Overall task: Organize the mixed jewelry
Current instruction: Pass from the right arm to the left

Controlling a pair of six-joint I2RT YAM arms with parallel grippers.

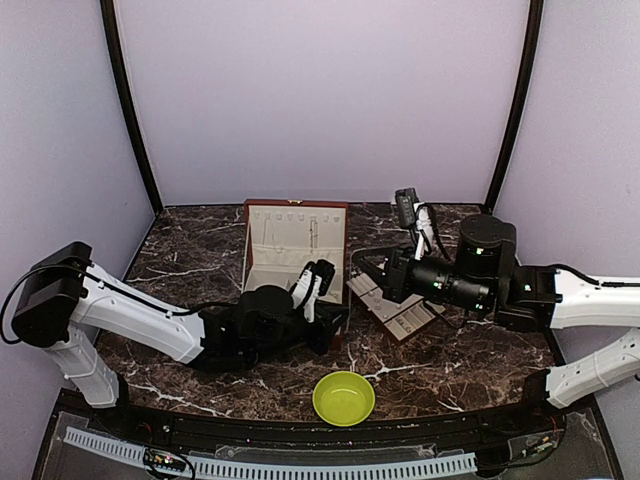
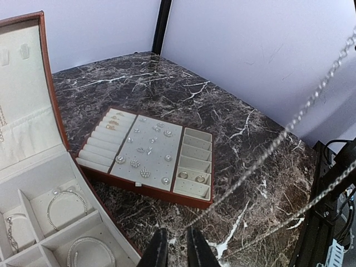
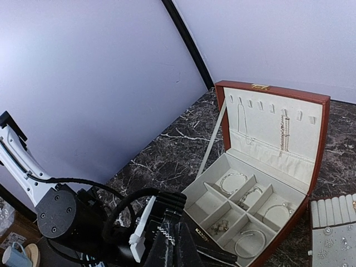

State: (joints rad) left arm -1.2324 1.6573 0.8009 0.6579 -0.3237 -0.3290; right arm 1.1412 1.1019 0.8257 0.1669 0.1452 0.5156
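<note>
A thin silver chain (image 2: 289, 130) stretches in two strands from the upper right down to my left gripper (image 2: 177, 231). Its fingers stand a narrow gap apart, with the chain's end at their tips. My right gripper (image 3: 177, 239) is shut on the chain (image 3: 167, 233), and a short beaded stretch shows at its fingers. From above, the left gripper (image 1: 322, 275) and right gripper (image 1: 372, 265) face each other between the red-brown box (image 1: 297, 240) and the tray (image 1: 395, 305). Wire bracelets (image 3: 232, 181) lie in the box's compartments. Studs (image 2: 144, 172) and rings (image 2: 192, 177) sit on the tray (image 2: 206, 201).
A green bowl (image 1: 344, 397) stands at the table's near edge in the middle. The box's lid (image 3: 272, 119) is up, and a necklace (image 3: 283, 133) hangs on its lining. Purple walls close the table on three sides.
</note>
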